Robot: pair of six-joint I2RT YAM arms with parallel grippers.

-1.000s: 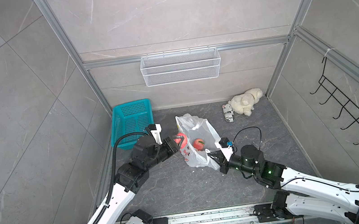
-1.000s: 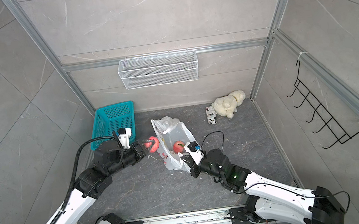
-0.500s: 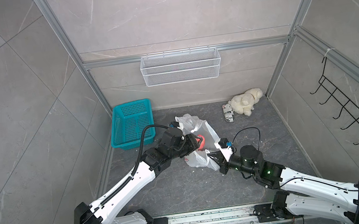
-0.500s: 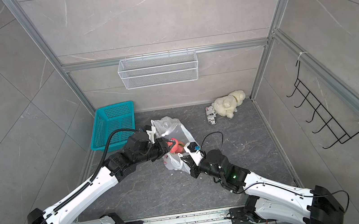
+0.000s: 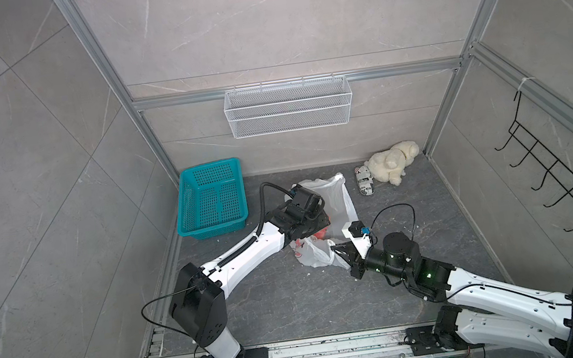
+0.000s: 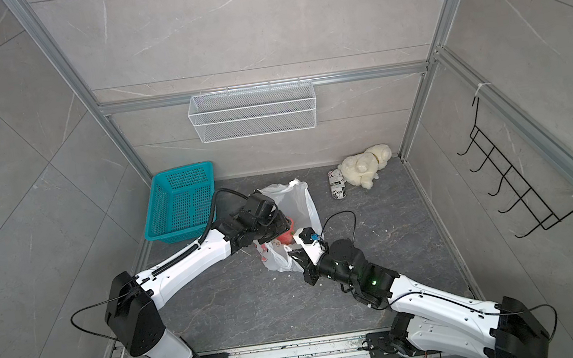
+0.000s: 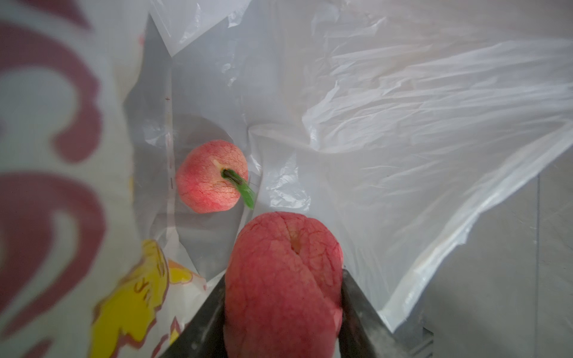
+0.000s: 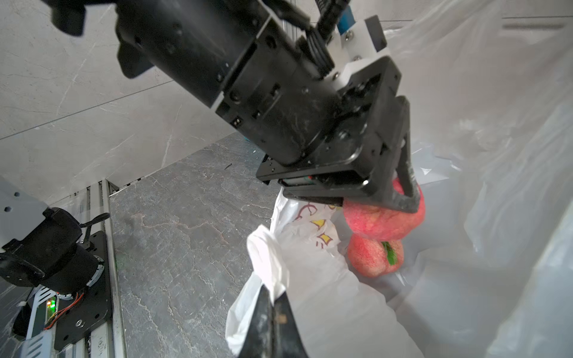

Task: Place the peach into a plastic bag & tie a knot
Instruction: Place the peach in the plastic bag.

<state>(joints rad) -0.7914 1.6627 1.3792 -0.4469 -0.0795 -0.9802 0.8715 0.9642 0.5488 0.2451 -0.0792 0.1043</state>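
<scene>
The left gripper [image 7: 283,291] grips a peach [image 7: 279,248] inside the open plastic bag [image 7: 403,108], above a second peach [image 7: 212,176], while the right gripper [image 8: 273,313] pinches the bag's edge closed-tight — if that thin film slips, the mouth may collapse.

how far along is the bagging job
Done: one peach lies inside the bag. In hand: the left gripper holds a second peach in the bag's mouth, while the right gripper pinches the bag's edge. Left: release it, tie the knot.
</scene>
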